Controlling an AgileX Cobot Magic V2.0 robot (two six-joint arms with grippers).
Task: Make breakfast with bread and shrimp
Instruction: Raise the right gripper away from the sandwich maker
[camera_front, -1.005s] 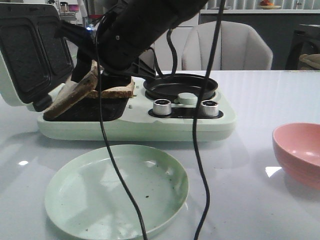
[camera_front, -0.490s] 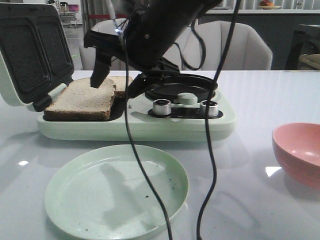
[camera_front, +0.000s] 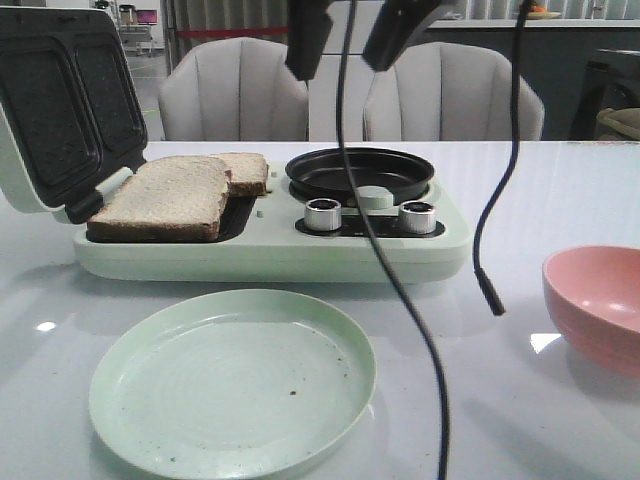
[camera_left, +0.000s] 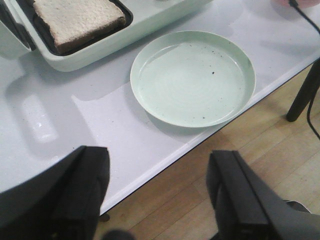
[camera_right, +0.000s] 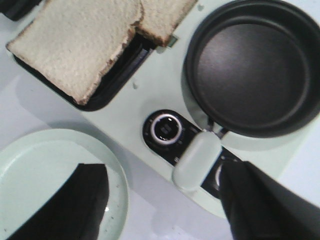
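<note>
Bread lies as two overlapping slices in the sandwich maker's left tray, while the right gripper hangs above, jaws wide and empty.

I'm working in a dining or kitchen area. Upholstered chairs face my white table. A breakfast maker sits on the table, and counter shelves sit beyond.

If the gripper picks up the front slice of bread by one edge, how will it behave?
The front slice of bread would probably hold its shape, since it looks thick and fairly stiff. It is likely light and lifts easily. Its porous crumb may dent or tear under a hard pinch, and it overlaps the back slice, which might shift.
</note>
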